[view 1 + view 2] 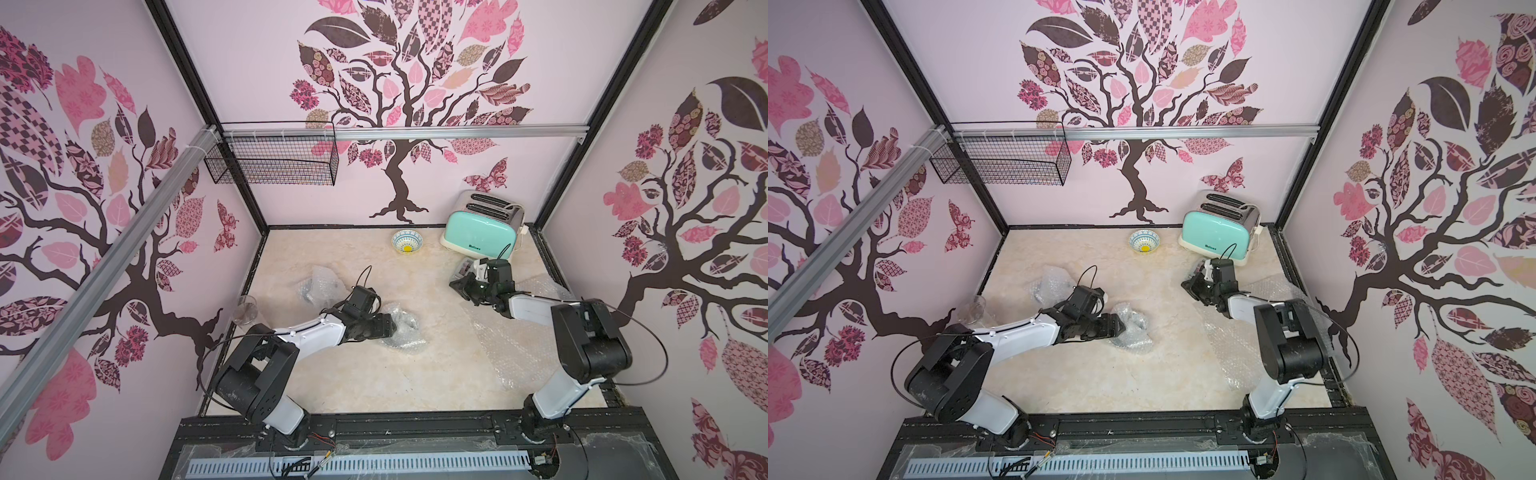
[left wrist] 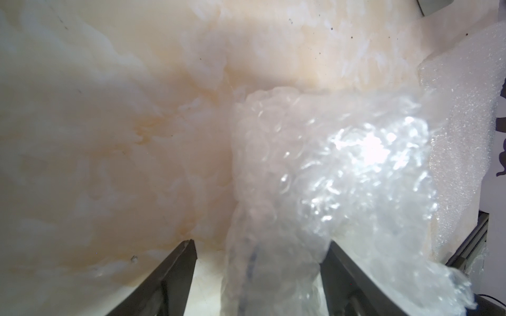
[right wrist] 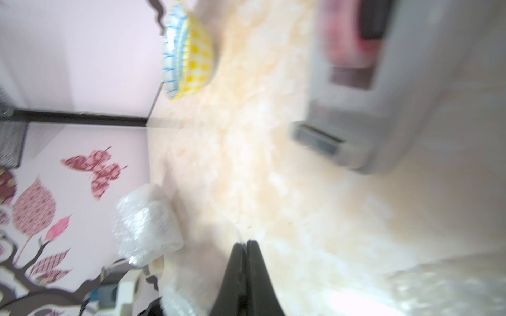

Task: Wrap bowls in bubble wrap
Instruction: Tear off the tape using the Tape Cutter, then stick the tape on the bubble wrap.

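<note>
L gripper (image 2: 261, 243) jaws spread, crumpled bubble wrap bundle (image 1: 404, 328) between them, mid-table; contents too blurry to tell. R gripper (image 3: 247, 242) pressed together, empty, near toaster (image 1: 482, 232). Bare bowl (image 1: 407, 242) by back wall. Second bundle (image 1: 322, 284): contents unclear.

The only lettering I can find is a small dark brand word low on the mint-green side of the toaster (image 1: 478, 230) at the worktop's (image 1: 374, 374) far right corner, too small to read surely.
</note>
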